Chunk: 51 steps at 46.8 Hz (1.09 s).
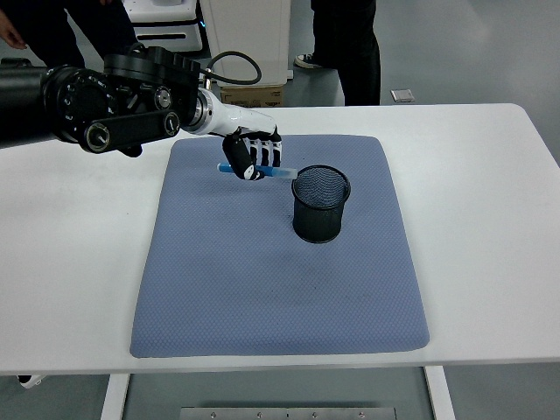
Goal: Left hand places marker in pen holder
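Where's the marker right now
In the head view the marker is held in the left hand, above the blue mat, lying roughly level just left of the black mesh pen holder, its pale tip at the rim.

Place: a robot lab or test room is suggested.
Floor: a smooth grey floor [455, 52] is seen beyond the table.
Table: a plain white table [490, 219] is covered by a blue-grey mat [262, 289].
Equipment: white machine bases [166, 26] and a cardboard box [249, 94] are seen behind.
People: standing legs [350, 44] are visible at the top.
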Motion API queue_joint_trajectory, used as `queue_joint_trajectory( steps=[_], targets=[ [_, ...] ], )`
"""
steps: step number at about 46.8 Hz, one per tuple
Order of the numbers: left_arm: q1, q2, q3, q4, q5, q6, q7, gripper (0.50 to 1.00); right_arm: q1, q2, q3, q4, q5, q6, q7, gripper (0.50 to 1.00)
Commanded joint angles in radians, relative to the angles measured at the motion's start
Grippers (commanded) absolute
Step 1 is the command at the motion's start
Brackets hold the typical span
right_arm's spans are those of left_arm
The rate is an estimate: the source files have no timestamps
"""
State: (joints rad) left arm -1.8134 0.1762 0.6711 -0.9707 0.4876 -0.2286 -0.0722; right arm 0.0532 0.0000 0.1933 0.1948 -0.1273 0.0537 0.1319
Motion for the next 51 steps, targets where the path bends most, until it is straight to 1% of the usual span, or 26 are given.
queue_joint_trajectory(
  steps=[1,12,32,37,46,51],
  targets=[
    [-0.004,-0.003,-0.018,0.001,-0.026,0.0,0.002,0.5,0.0,0.0,0.0,0.0,0.0,0.0,0.0,1.0],
    [-0.004,-0.011,-0.08,0.001,-0.05,0.002,0.003,0.5,-0.001,0.0,0.0,0.0,0.0,0.0,0.0,1.0],
    [0.019,-0.046,-0.15,0.0,-0.205,0.015,0.003,0.5,0.0,0.0,0.0,0.0,0.0,0.0,0.0,1.0],
    [0.026,-0.05,-0.153,0.0,-0.253,0.049,0.002,0.5,0.0,0.0,0.0,0.0,0.0,0.0,0.0,1.0],
    [0.075,-0.064,-0.166,0.0,-0.293,0.095,-0.003,0.5,0.0,0.0,0.0,0.0,0.0,0.0,0.0,1.0],
    [0.092,-0.069,-0.166,0.0,-0.337,0.104,-0.006,0.5,0.0,0.0,0.0,0.0,0.0,0.0,0.0,1.0]
  ],
)
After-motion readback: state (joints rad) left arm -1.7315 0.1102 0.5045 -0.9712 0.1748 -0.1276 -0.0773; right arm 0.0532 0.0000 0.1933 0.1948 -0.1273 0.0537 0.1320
